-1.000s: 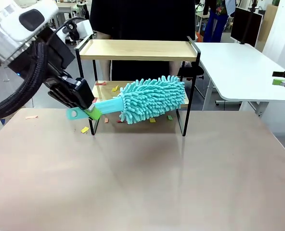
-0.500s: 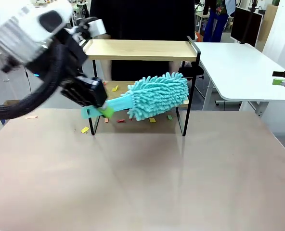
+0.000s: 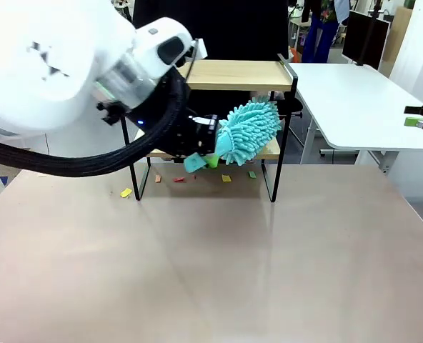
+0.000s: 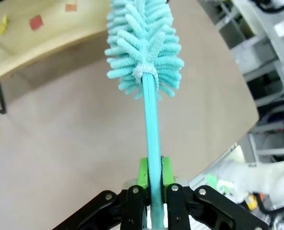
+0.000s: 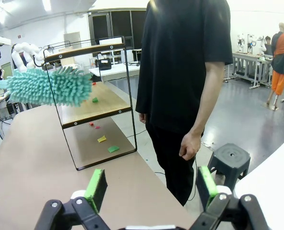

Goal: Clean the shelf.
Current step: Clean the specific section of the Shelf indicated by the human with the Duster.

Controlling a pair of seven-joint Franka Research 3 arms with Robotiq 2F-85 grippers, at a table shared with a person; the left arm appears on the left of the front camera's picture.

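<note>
Jaws of my L gripper [image 4: 151, 173] clamp teal duster [image 4: 144, 43] by handle, shelf [image 4: 36, 43] at 11 o'clock; R gripper [image 5: 151, 184] jaws wide apart, empty, shelf at 11 too.

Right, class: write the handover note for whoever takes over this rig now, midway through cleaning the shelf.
Left hand: shut on the duster handle, head at the right end of the shelf's lower board.
Right hand: open, holding nothing, off to the side.
Done: no scraps seen on the top board.
Left: paper scraps lie on the lower board, more on the table beneath; probably sweep those next.
</note>
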